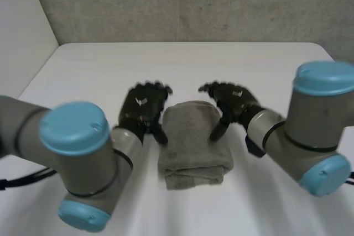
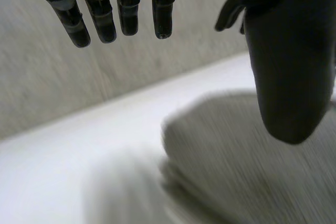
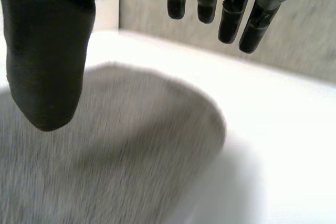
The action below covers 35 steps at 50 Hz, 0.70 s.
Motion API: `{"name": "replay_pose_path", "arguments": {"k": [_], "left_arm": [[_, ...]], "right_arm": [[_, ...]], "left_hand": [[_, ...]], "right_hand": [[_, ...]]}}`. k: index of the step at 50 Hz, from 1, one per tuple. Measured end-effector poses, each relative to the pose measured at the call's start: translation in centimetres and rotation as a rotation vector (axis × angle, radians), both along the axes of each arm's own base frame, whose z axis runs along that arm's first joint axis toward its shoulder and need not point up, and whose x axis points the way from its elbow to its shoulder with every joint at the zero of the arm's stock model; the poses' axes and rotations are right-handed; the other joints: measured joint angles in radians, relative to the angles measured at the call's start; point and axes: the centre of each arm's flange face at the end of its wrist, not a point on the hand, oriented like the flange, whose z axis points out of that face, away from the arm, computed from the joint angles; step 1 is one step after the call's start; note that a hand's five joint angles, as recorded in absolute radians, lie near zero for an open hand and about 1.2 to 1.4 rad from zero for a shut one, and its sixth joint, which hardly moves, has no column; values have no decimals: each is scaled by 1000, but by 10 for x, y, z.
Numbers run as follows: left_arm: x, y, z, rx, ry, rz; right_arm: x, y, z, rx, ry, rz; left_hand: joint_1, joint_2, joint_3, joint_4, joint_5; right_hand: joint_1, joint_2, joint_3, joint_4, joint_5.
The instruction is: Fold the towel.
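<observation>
The folded towel point(image 1: 193, 142) lies between my left hand point(image 1: 142, 109) and right hand point(image 1: 232, 103), its long axis pointing away from me, both hands spread.

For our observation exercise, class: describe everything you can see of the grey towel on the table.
The towel is grey, terry-like cloth, folded into a thick, compact oblong with a rounded far end and stacked layers showing at its near edge. It lies flat on the white table, between the left hand and the right hand. Both hands are open, fingers straight and off the cloth. Each thumb reaches over a side edge, neither one touching.
</observation>
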Motion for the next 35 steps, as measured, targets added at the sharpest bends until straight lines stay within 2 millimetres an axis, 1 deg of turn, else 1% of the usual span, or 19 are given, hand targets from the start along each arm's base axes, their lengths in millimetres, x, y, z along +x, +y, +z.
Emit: {"name": "replay_pose_path", "arguments": {"k": [1, 3, 4, 8, 9, 12, 16, 22, 24, 30, 35], "left_arm": [[1, -1, 6, -11, 9, 3], [4, -5, 34, -64, 51, 17], [6, -6, 41, -76, 60, 20], [14, -8, 93, -154, 119, 40], [15, -8, 98, -160, 123, 42], [21, -8, 123, -173, 131, 57], [30, -14, 134, -155, 116, 91], [44, -27, 133, -128, 95, 171], [47, -30, 131, -126, 91, 198], [52, -35, 130, -128, 87, 242], [53, -36, 129, -128, 85, 246]], "right_arm": [[-1, 1, 7, -16, -8, -2], [-5, 2, 32, -79, -37, -16], [-6, 2, 38, -94, -44, -22], [-19, 2, 79, -206, -86, -99], [-22, 2, 84, -220, -90, -114], [-34, 1, 105, -281, -104, -197], [-49, -3, 120, -334, -89, -308], [-67, -11, 125, -377, -26, -429], [-70, -13, 125, -383, -12, -447], [-73, -15, 125, -386, 6, -458], [-69, -13, 124, -382, 3, -423]], "left_hand": [[0, 0, 0, 0, 0], [0, 0, 0, 0, 0], [0, 0, 0, 0, 0], [0, 0, 0, 0, 0], [0, 0, 0, 0, 0], [0, 0, 0, 0, 0], [0, 0, 0, 0, 0], [0, 0, 0, 0, 0], [0, 0, 0, 0, 0], [0, 0, 0, 0, 0], [0, 0, 0, 0, 0]], "right_hand": [[0, 0, 0, 0, 0], [0, 0, 0, 0, 0], [0, 0, 0, 0, 0], [0, 0, 0, 0, 0], [0, 0, 0, 0, 0], [0, 0, 0, 0, 0], [0, 0, 0, 0, 0], [0, 0, 0, 0, 0], [0, 0, 0, 0, 0], [0, 0, 0, 0, 0], [0, 0, 0, 0, 0]]}}
